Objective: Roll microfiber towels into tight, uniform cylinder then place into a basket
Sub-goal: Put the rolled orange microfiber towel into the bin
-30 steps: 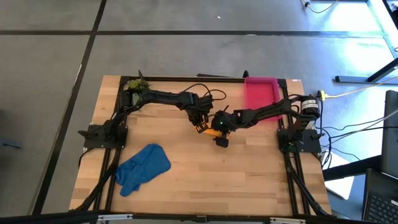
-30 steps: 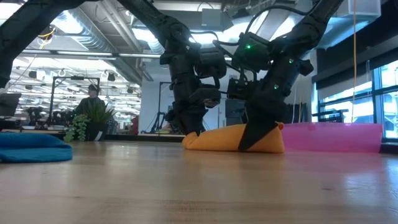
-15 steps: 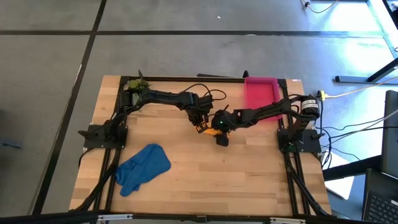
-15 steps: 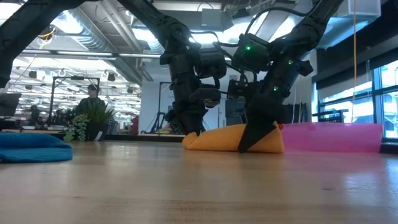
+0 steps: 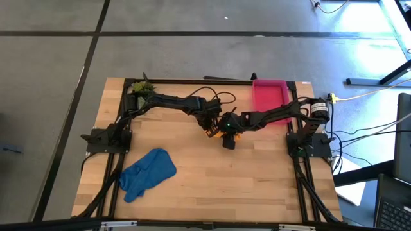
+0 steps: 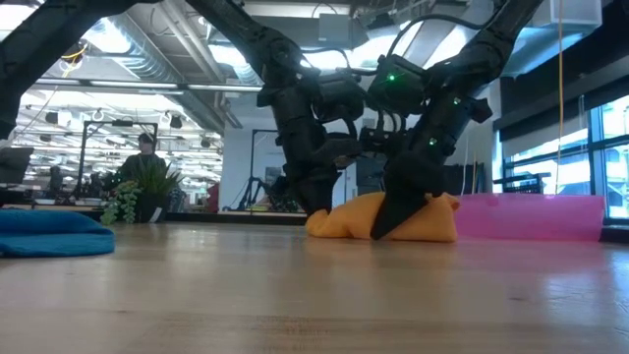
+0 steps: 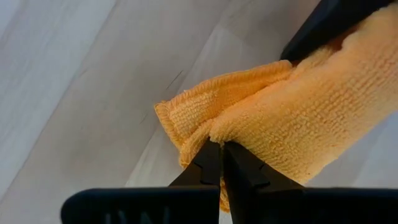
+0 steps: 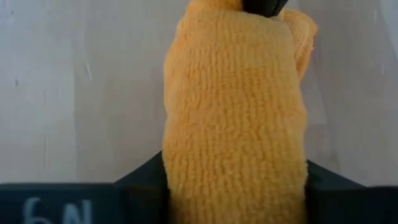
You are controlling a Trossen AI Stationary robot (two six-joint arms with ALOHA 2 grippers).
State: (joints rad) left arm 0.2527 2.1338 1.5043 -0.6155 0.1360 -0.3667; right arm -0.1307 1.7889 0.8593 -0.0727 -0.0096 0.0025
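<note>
Grippers meet at mid-surface on the rolled orange towel [image 6: 385, 218]: the left gripper [image 7: 219, 163], jaws together, pins one end while the right gripper [image 8: 235, 180] clamps its body, likely to keep the cylinder tight before the pink basket [image 5: 269, 94] just right.

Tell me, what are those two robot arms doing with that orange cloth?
Both arms meet at the middle of the table over a rolled-up orange towel. The left gripper is pinched shut on one end of it, and the right gripper has its fingers on either side of the roll. A blue towel lies unrolled nearby. The pink basket holds no towel yet.
</note>
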